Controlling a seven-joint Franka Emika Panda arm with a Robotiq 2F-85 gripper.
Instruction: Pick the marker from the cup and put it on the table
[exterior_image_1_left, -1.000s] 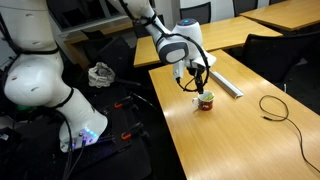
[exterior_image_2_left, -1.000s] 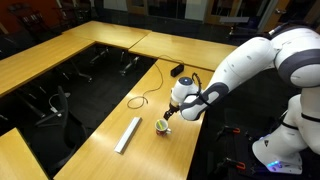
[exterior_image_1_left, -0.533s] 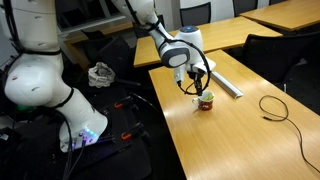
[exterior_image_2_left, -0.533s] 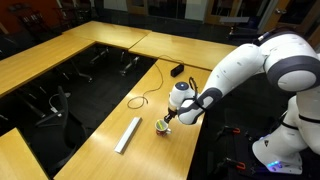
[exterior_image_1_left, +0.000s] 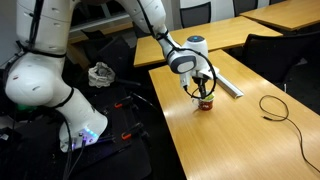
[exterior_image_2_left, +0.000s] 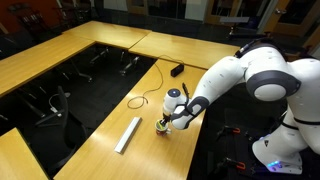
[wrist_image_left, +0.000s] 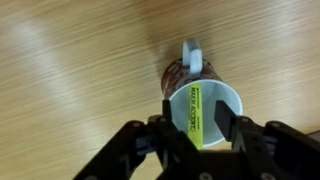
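The cup (wrist_image_left: 205, 85) stands on the light-wood table (wrist_image_left: 70, 70), handle pointing away from me in the wrist view. The yellow marker (wrist_image_left: 197, 115) leans inside it, label facing up. My gripper (wrist_image_left: 200, 122) hangs straight over the cup's mouth, with one finger on each side of the marker. The jaws are partly closed, and a gap still shows between the marker and the right finger (wrist_image_left: 229, 118). In both exterior views the gripper (exterior_image_1_left: 203, 92) (exterior_image_2_left: 165, 121) sits right on top of the cup (exterior_image_1_left: 206, 103) (exterior_image_2_left: 161, 128), which it partly hides.
A long grey flat bar (exterior_image_1_left: 225, 82) (exterior_image_2_left: 128, 134) lies on the table near the cup. A black cable (exterior_image_1_left: 275, 106) (exterior_image_2_left: 146, 99) is coiled further along. The table edge (exterior_image_1_left: 170, 120) drops off beside the arm's base; other tables and chairs stand behind.
The arm has come down onto the cup, and the jaws have narrowed from wide open to partly closed around the marker.
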